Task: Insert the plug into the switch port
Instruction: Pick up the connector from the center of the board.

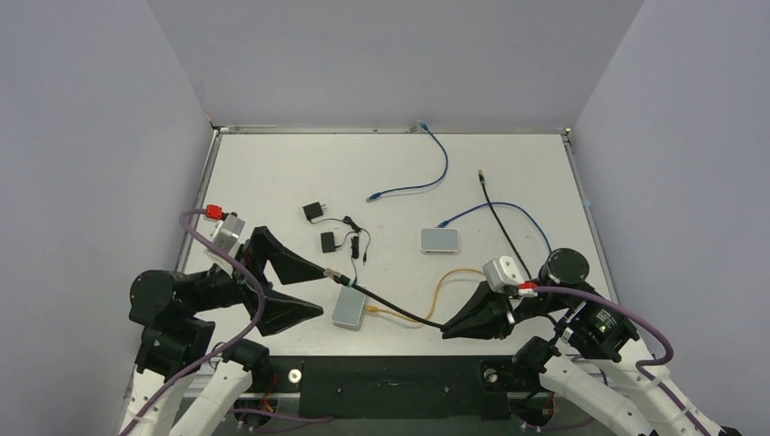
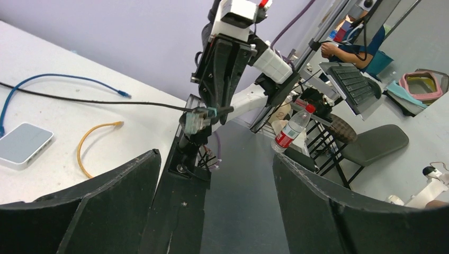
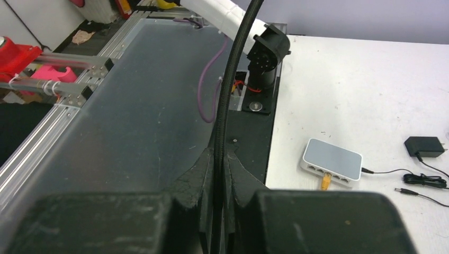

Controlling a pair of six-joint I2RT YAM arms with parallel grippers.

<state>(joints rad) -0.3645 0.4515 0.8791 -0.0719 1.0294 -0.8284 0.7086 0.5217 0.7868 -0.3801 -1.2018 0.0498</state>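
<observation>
Noted right claw (image 1: 446, 331) pinched tight on black cable (image 1: 399, 310), with fingers closed around it in the wrist view. Traced cable out toward 10 o'clock to clear plug (image 1: 338, 273) at its free end, not inserted. Could not tell its height over the table. Found left claw (image 1: 322, 291) spread wide, gripping nothing, with plug just past its far fingertip. Logged switch (image 1: 350, 309) lying flat on table (image 1: 272, 173) just at 5 o'clock of plug, between the two claws. Saw switch port (image 3: 316, 170) row on the narrow edge facing 3 o'clock, toward right claw. Noted yellow cable (image 1: 445, 282) seated in one socket and thin black lead (image 3: 386, 172) at the row's end. Marked second white box (image 1: 439, 240) well apart at 1 o'clock of switch, with blue cable (image 1: 495, 211) running to it. Spotted black adapters (image 1: 314, 211) at 11 o'clock of switch.
</observation>
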